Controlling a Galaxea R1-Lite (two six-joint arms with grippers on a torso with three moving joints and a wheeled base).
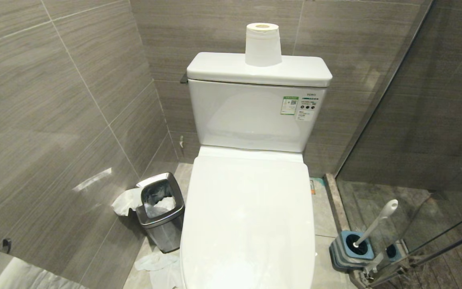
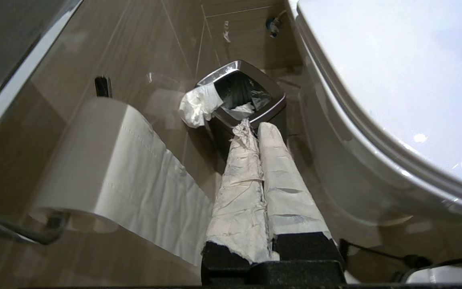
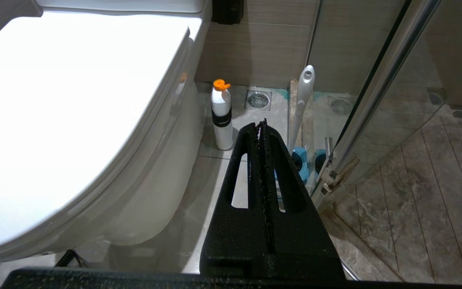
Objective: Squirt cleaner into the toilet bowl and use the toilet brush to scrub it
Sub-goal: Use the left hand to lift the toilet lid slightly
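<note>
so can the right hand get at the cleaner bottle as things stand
Probably yes. The cleaner bottle stands upright on open floor beside the toilet bowl, and nothing lies between it and the shut right hand. The toilet brush stands off to the other side.

The tiled floor [image 1: 323, 216] is occupied by the toilet [image 1: 251, 224] at the centre. A steel bin [image 1: 161, 210] is set just beside its left, with crumpled tissue [image 1: 157, 263] strewn on the tiles before it. To its right, a white bottle [image 3: 221, 116] and a blue brush holder [image 1: 351, 249] are stood near the glass partition [image 1: 415, 120].
</note>
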